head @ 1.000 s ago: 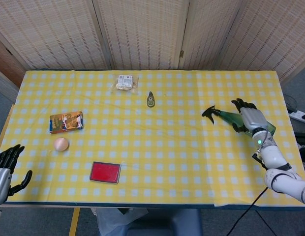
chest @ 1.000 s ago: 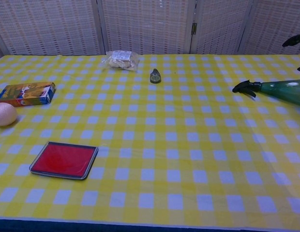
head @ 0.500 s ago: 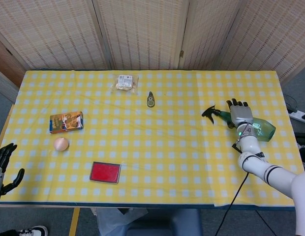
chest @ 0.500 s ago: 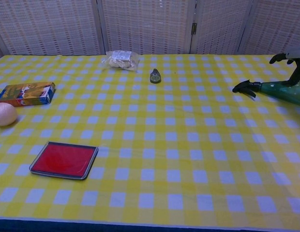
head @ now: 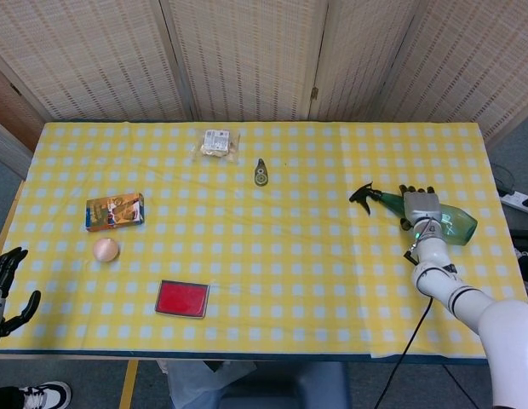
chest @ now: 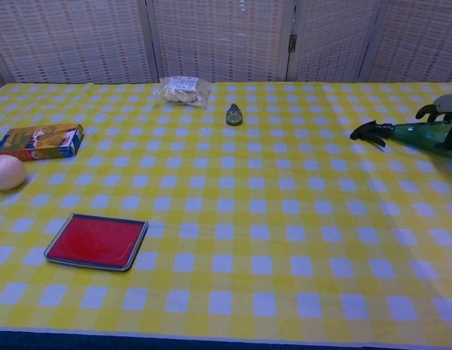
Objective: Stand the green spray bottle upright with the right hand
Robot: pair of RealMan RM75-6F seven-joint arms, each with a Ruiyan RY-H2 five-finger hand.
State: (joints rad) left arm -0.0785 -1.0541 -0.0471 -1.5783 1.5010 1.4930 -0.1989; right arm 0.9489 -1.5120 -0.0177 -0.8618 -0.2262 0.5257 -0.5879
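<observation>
Draping my right robot hand [head: 421,207] over the lying green spray bottle [head: 447,221], I cannot tell if it grips, so I want a firm wrap around its body before tipping it upright.

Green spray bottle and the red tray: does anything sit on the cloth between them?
No. In the head view, only bare checked tablecloth runs from the green spray bottle under the right hand to the red tray.

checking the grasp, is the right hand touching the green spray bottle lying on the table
Touching. In the head view the right hand lies over the green plastic spray bottle; the chest view shows its fingers curled over the body.
</observation>
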